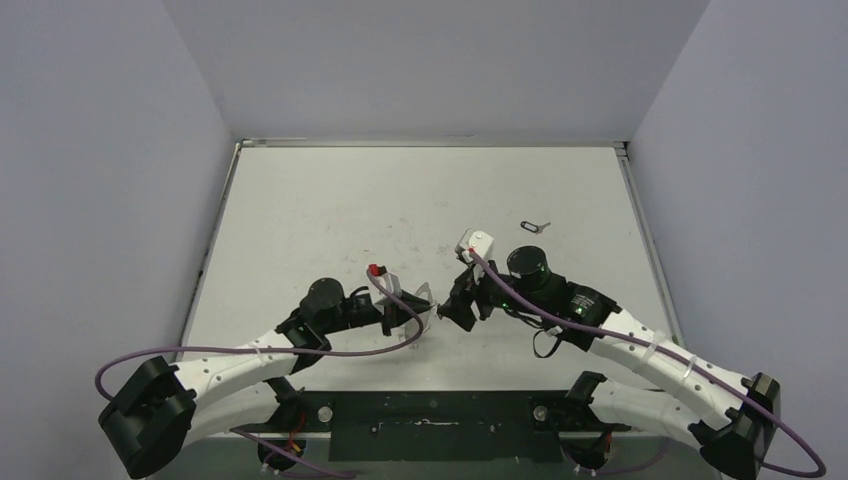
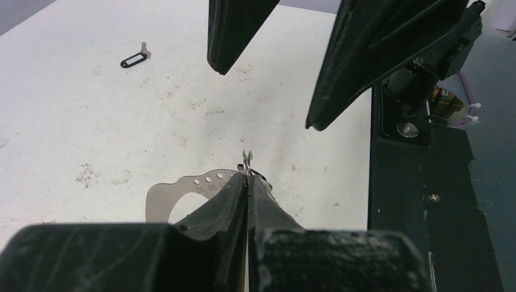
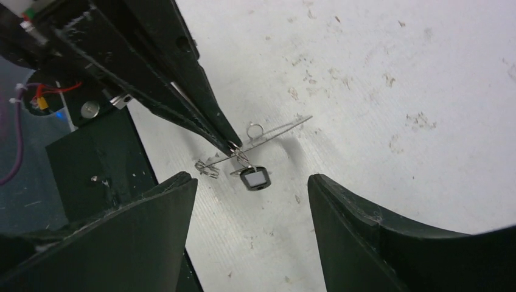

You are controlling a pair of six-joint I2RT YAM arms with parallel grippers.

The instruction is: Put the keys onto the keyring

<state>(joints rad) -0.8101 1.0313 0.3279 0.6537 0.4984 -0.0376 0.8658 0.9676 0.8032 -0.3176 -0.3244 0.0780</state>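
Left gripper (image 2: pixel 247 182) pinched shut on the keyring (image 3: pixel 292 124), right gripper (image 3: pixel 252 207) gaping wide just before it.
The keyring shows edge-on, its long axis slanting out past the left gripper's tips, a small black tag (image 3: pixel 255 178) hanging under them. The keys (image 1: pixel 535 226) lie flat on the table (image 1: pixel 330 210), well beyond the left gripper and past the right gripper, silver end pointing away.

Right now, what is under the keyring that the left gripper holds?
A small black tag hangs below the keyring, over bare table. The left gripper hides the wire where it pinches it.
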